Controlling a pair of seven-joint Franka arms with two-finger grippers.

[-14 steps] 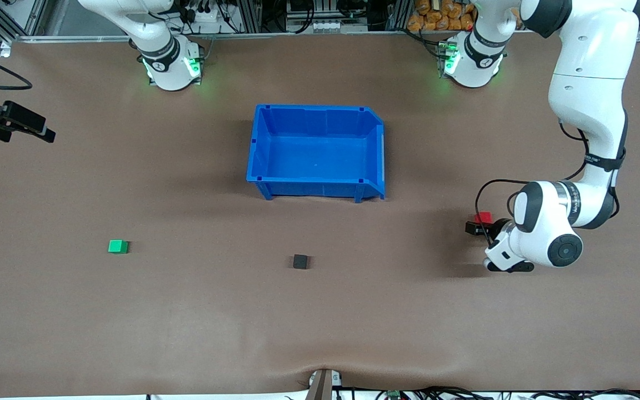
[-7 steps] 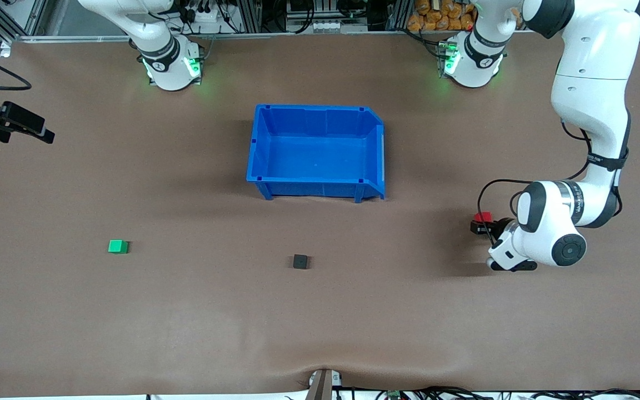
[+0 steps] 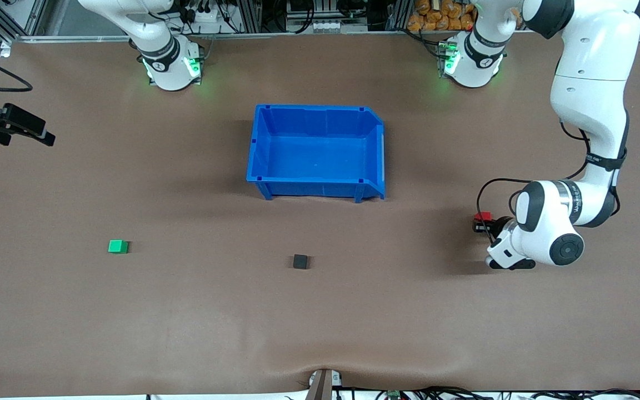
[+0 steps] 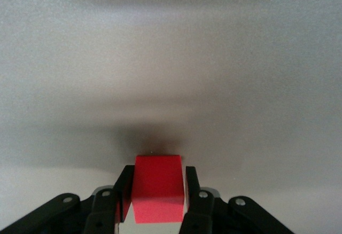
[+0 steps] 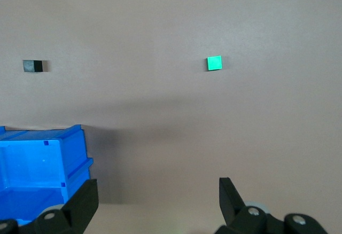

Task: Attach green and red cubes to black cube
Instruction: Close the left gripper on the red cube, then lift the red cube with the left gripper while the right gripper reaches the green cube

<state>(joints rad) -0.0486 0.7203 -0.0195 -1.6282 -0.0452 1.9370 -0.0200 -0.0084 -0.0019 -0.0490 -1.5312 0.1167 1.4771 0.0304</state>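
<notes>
The red cube [image 4: 157, 188] sits on the table toward the left arm's end, and in the left wrist view the left gripper [image 4: 156, 194] has a finger [image 4: 124, 191] flat against each of its two side faces, so it is pinched, though it looks to be resting on the brown table surface [image 3: 409, 311] and not yet lifted. In the front view only a sliver of that cube shows [image 3: 483, 216], tucked against the arm's white wrist. The step in hand, as I judge it, is the pickup of the red cube, the first of the two attachments. The black cube [image 3: 300, 261] lies near the middle of the table, nearer the front camera than the blue bin [image 3: 259, 166], well apart from the red cube; the green cube [image 3: 118, 246] lies toward the right arm's end, about as near the camera as the black one. Neither coloured cube touches the black one yet. The right gripper [image 5: 158, 202] waits up in the air over the right arm's end of the table, its fingers spread wide and holding nothing. The next move calls for raising the red cube clear of the surface, carrying it to the black cube and pressing one face squarely against it, keeping the grip firm so the cube does not twist.
</notes>
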